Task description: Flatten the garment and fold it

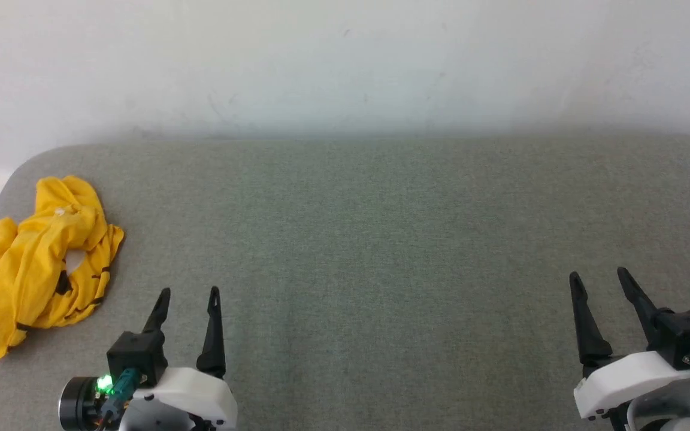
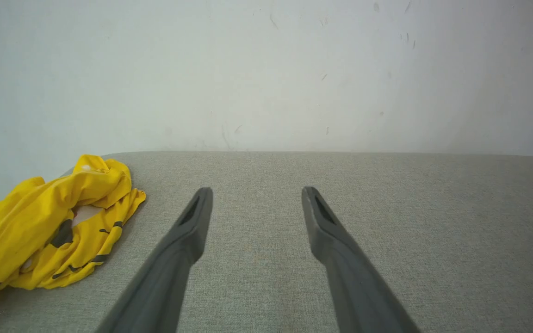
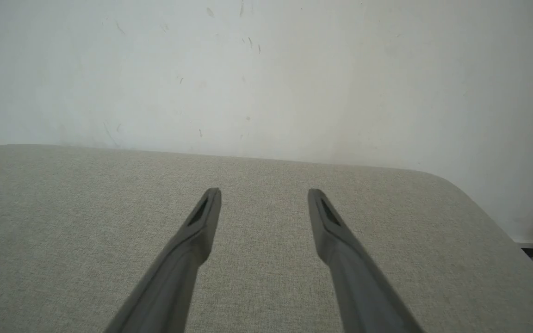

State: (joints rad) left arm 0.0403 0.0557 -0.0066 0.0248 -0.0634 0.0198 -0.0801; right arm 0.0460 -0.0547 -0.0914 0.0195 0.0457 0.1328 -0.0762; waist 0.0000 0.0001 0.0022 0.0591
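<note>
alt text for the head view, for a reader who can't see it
A crumpled bright yellow garment lies heaped at the far left of a grey fabric-covered table. The left gripper at lower left and the right gripper at lower right are both open and empty. A white wall stands behind.

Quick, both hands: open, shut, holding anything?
Left hand: open, empty, not touching the garment.
Right hand: open, empty.
</note>
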